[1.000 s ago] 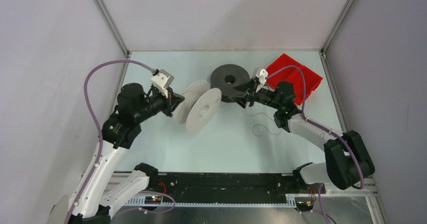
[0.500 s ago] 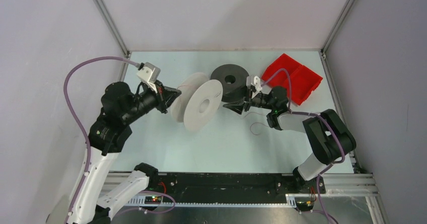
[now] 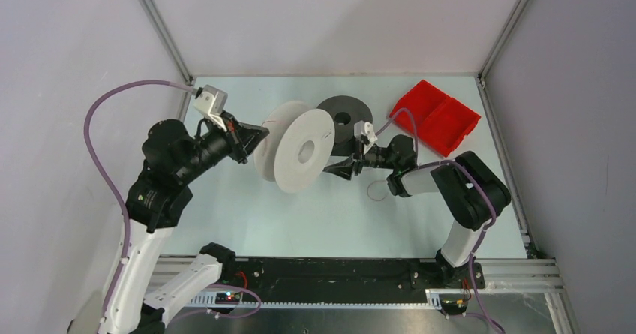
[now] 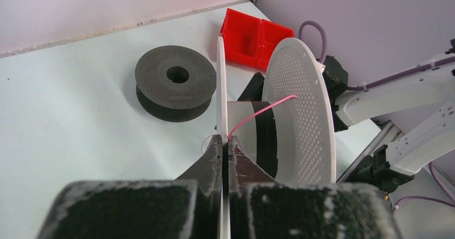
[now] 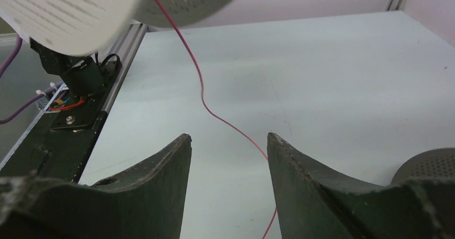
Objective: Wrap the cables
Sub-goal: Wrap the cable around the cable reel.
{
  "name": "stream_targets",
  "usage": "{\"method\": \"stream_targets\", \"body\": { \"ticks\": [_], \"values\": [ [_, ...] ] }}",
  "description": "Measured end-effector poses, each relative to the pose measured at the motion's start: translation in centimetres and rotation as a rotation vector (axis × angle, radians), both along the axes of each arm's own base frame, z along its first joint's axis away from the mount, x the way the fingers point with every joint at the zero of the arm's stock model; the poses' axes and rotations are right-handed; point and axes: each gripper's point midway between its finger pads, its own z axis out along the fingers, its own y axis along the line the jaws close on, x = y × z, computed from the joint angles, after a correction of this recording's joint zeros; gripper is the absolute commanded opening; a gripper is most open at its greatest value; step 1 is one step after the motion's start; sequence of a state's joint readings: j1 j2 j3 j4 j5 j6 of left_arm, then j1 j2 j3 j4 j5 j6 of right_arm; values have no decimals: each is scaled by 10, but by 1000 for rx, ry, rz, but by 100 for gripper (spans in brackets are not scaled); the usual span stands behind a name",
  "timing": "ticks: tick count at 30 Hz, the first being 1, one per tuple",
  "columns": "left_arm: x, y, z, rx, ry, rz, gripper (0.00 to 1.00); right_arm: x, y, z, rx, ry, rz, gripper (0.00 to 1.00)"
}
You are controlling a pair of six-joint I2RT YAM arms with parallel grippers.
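Note:
My left gripper [image 3: 259, 135] [image 4: 226, 142] is shut on the thin rim of one flange of the white spool [image 3: 304, 154] [image 4: 303, 104], which is held on edge. A thin pink-red cable [image 4: 263, 110] runs from its other flange to my fingers. The cable [image 5: 201, 83] hangs from the spool [image 5: 80, 13] down to the table and passes between the fingertips of my right gripper [image 3: 337, 170] [image 5: 228, 139]. That gripper is open, low over the table, touching nothing. The cable's loose end loops on the table [image 3: 375, 191]. The dark grey spool [image 3: 343, 116] [image 4: 174, 83] lies flat behind.
A red bin [image 3: 435, 116] [image 4: 249, 37] sits at the back right corner of the table. The right arm's elbow [image 3: 472, 191] is folded beside it. Metal frame rails [image 3: 499, 131] edge the table on both sides.
The right gripper has swung left and down from beside the dark grey spool to under the white spool, opening slightly wider. The left arm has lifted the white spool higher.

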State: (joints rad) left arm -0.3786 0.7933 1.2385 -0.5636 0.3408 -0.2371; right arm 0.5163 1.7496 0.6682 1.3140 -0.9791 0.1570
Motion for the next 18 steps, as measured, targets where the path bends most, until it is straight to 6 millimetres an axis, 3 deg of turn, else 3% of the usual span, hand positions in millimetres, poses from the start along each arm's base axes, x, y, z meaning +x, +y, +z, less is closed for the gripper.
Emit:
{"method": "stream_targets", "body": {
  "ticks": [4,10,14,18],
  "values": [
    [0,1,5,-27,10,14,0,4,1,-12,-14,36,-14,59],
    [-4,3,32,-80,-28,30,0,16,3,-21,-37,106,-73,54],
    [-5,4,42,-110,-47,37,0,21,4,-34,-83,193,-98,45],
    [-1,7,44,-135,-37,66,0,15,8,-50,-126,276,-92,24]
  ]
}}
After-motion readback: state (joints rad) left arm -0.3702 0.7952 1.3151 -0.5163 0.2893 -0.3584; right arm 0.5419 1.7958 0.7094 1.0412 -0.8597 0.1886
